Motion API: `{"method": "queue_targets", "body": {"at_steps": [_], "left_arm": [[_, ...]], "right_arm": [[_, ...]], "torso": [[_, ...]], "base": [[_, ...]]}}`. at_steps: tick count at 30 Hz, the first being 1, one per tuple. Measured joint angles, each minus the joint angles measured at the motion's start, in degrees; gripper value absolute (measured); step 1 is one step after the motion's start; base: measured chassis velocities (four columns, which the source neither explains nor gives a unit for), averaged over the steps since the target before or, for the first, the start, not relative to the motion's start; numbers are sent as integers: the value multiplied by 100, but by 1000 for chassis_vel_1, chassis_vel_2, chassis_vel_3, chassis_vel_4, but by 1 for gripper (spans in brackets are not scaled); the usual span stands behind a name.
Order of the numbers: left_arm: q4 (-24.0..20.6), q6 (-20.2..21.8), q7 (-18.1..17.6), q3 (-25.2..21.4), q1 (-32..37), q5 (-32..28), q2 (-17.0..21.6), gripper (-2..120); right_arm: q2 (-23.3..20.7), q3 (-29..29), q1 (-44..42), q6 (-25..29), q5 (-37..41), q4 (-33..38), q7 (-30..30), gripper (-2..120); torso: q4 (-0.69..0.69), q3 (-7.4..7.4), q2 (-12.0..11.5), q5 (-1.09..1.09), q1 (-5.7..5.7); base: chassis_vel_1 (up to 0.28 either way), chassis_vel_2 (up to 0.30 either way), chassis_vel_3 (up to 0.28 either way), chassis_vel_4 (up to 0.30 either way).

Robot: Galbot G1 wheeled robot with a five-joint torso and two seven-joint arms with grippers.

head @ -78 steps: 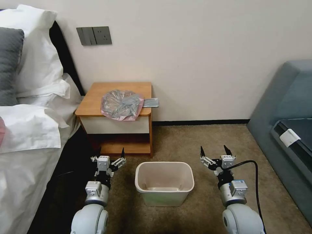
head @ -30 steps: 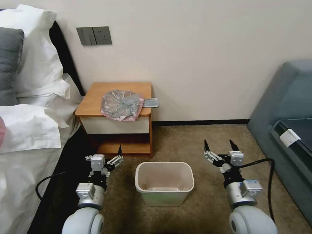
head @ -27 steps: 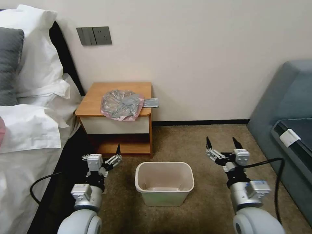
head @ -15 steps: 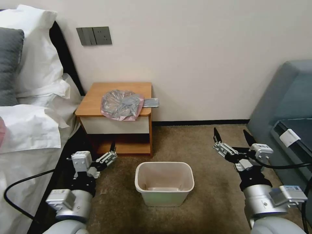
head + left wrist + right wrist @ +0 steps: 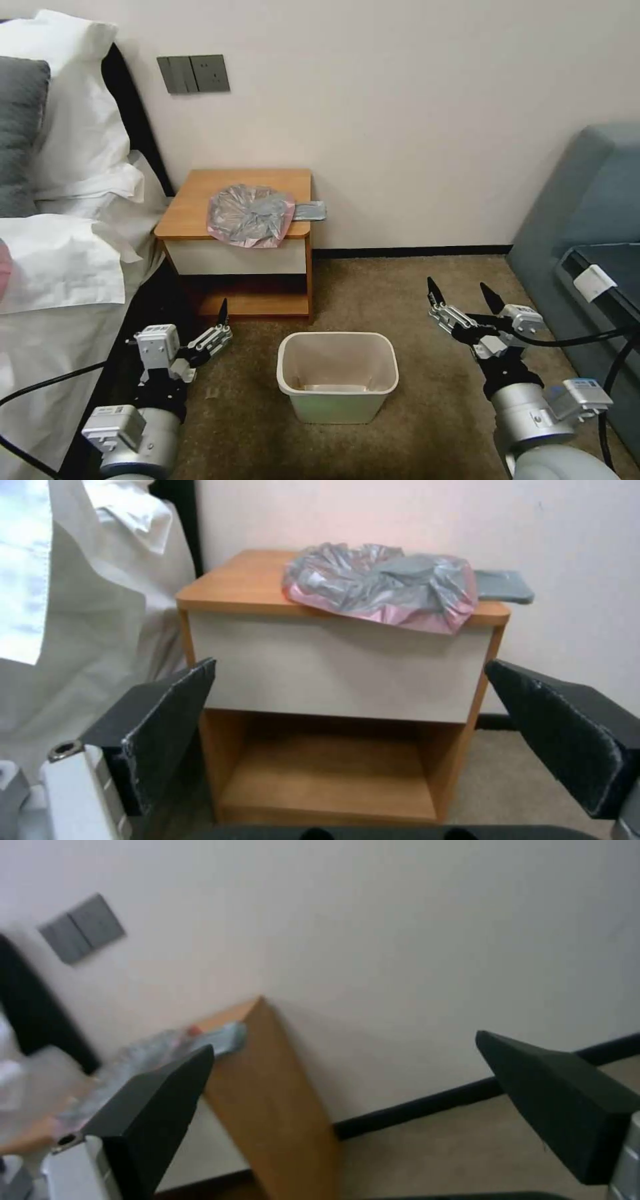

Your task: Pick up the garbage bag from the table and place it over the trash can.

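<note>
The garbage bag lies crumpled, grey with a pink edge, on the right half of the wooden table, drooping over its front edge. The cream trash can stands on the carpet in front of the table with nothing over its rim. My left gripper hovers low, left of the can, open and holding nothing. My right gripper is right of the can, also open with nothing in it. The left wrist view faces the table and bag between open fingers. In the right wrist view the bag shows at the table's top.
A bed with white pillows runs along the left, close to my left arm. A grey-blue sofa stands at the right. A flat grey item sticks out past the table's right edge. Brown carpet lies between table and can.
Both arms have swung outward from beside the can, the left gripper toward the bed, the right toward the sofa. Bag and can have not moved.
</note>
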Motion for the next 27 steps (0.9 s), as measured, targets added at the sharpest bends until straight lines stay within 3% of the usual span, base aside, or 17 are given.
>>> {"method": "queue_targets", "body": {"at_steps": [4, 5, 7, 9, 12, 14, 15, 18, 24, 27], "left_arm": [[8, -91, -107, -2, 68, 7, 7, 100], [8, -91, -107, -2, 68, 7, 7, 100], [11, -118, -137, -3, 87, 7, 10, 100], [12, -119, -138, -4, 88, 7, 10, 100], [16, -214, -196, -6, 209, -90, 75, 100], [17, -245, -218, -9, 263, -132, 100, 100], [19, -292, -245, -11, 322, -183, 129, 100], [22, -370, -263, -31, 389, -300, 129, 100], [24, -399, -326, -73, 528, -401, 126, 100], [25, -404, -350, -86, 567, -428, 122, 100]], "right_arm": [[-246, -116, 569, -126, 1193, -305, 144, 100], [-246, -116, 569, -126, 1193, -305, 144, 100], [-450, -182, 1003, -301, 2120, -535, 402, 100], [-499, -199, 1101, -340, 2310, -601, 470, 100], [-863, -361, 1892, -509, 3382, -1265, 866, 100], [-907, -390, 2034, -536, 3554, -1374, 909, 100], [-978, -473, 2424, -600, 4191, -1663, 1074, 100], [-946, -669, 3212, -712, 5300, -2239, 1446, 100], [-819, -1291, 4041, -649, 5701, -3322, 1222, 100], [-544, -1465, 4610, -694, 6343, -4179, 1106, 100]], "torso": [[1, 0, 0, 1, 0], [1, 0, 0, 1, 0], [0, 0, 0, 0, 0], [0, 0, 0, 0, 0], [-1, 0, 0, 1, 0], [0, 0, 0, 2, 0], [1, 1, 0, 1, 0], [1, 1, 0, -1, 0], [2, 2, 0, 0, 0], [0, 1, 0, -1, 0]], "base": [[0, 0, 0, 0], [0, 0, 0, 0], [0, 0, 0, 0], [0, 0, 0, 0], [0, 0, 0, 0], [0, 0, 0, 0], [0, 0, 0, 0], [0, 0, 0, 0], [0, 0, 0, 0], [0, 0, 0, 0]]}}
